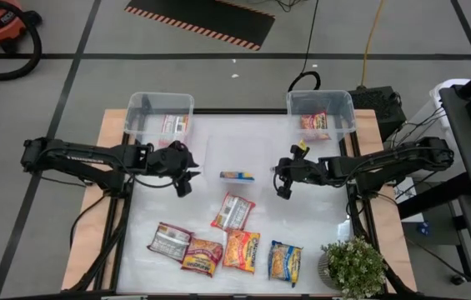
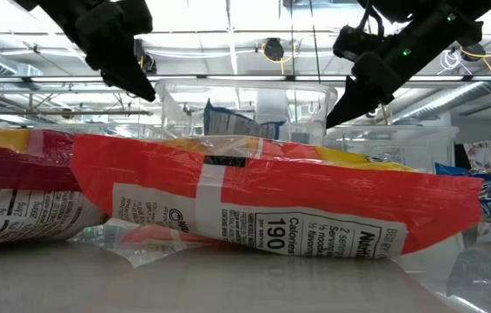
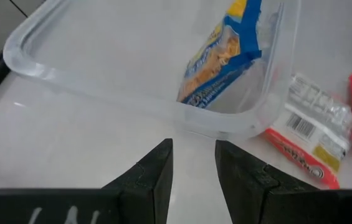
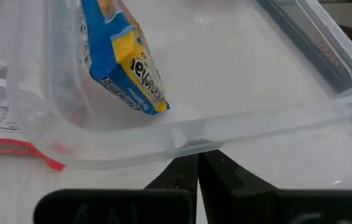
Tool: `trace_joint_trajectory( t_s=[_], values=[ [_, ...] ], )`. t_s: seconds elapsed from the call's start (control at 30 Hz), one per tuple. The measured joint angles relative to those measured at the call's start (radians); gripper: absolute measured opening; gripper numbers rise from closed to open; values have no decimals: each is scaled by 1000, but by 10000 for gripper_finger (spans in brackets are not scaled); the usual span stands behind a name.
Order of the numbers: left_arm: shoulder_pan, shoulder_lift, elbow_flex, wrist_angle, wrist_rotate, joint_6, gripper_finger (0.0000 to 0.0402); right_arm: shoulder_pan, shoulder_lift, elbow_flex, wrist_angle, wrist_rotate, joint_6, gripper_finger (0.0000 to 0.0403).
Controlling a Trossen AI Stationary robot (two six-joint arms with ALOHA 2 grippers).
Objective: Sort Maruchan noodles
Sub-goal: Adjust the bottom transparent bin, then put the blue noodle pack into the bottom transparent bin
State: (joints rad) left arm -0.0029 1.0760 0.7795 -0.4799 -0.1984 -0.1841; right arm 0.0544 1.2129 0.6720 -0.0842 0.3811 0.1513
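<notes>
A clear middle bin (image 1: pixel 218 150) holds one blue-yellow noodle packet (image 1: pixel 237 176), which leans tilted against the bin's wall (image 3: pixel 222 59). My left gripper (image 1: pixel 187 179) hovers open just left of this bin, nothing between its fingers (image 3: pixel 193 168). Just right of the bin, my right gripper (image 1: pixel 283 187) hovers shut and empty (image 4: pixel 199 177). Loose on the table lie a red packet (image 1: pixel 233 211), a silver-grey one (image 1: pixel 170 242), a red-pink one (image 1: pixel 202 256), an orange one (image 1: pixel 242 250) and a blue-yellow one (image 1: pixel 285 262).
A far-left bin (image 1: pixel 139 107) holds a red-pink packet (image 1: pixel 174 125). A far-right bin (image 1: pixel 343 104) holds an orange packet (image 1: pixel 314 123). A potted plant (image 1: pixel 353 267) stands at the near right corner. The loose red packet lies between the middle bin and the near row of packets.
</notes>
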Motion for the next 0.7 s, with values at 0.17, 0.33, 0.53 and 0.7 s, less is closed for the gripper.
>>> trace_joint_trajectory(
  t_s=[0.17, 0.33, 0.53, 0.7],
  values=[
    [0, 0, 0, -28, 16, 0, 127, 0, -12, 0, -19, -75, 3, 4],
    [0, -23, 0, -72, 18, -6, 127, 0, -81, 2, -101, -73, 54, 4],
    [-13, -81, 1, -118, 19, -28, 127, 30, -182, 2, -249, -97, 214, 4],
    [-52, -144, 1, -130, 18, -58, 127, 150, -263, 2, -278, -119, 495, 4]
  ],
)
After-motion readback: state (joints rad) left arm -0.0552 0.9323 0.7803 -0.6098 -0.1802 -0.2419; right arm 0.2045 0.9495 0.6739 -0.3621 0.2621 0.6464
